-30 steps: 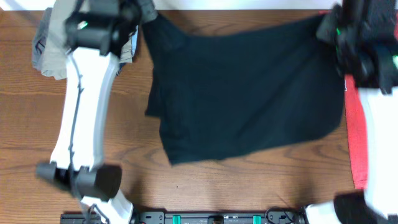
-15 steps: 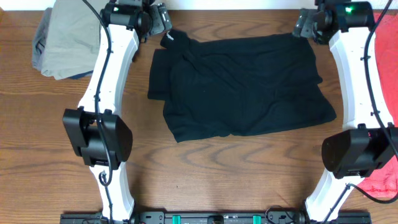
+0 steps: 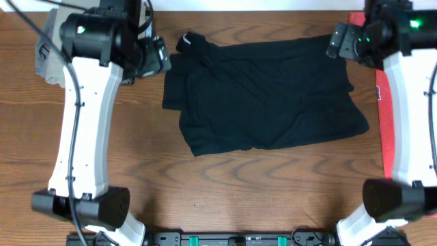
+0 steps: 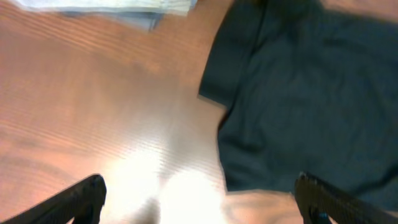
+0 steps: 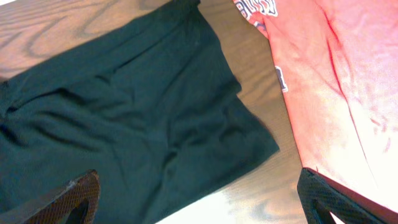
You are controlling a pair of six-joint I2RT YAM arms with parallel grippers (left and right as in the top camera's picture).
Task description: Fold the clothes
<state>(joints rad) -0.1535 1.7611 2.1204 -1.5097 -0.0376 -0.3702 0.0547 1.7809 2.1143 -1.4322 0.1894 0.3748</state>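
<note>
Surface: a brown wood-grain desk (image 3: 259, 184), seen from above, with both arms reaching toward its far side.
Task's thing: the black short-sleeved collared shirt of soft fabric (image 3: 266, 96) lies spread over the far middle of the desk. Its collar (image 3: 191, 42) is bunched at the far-left corner, and creases run through the body.
Left hand (image 4: 200, 198): fingers wide apart, holding nothing, above bare wood beside a sleeve (image 4: 221, 78).
Right hand (image 5: 202, 199): fingers wide apart, empty, above the shirt's right end.
Neighbours: a red-orange T-shirt with white print (image 5: 336, 81) lies just beside that end, and khaki-grey folded trousers (image 3: 46, 65) lie at the far left.
Step, as judged: choosing grips for a fold.
Doing it well: flatten the bunched collar and creases first. Pinch matching edges through all layers, lift low, carry both sides across evenly, and keep clear of the red-orange T-shirt.
</note>
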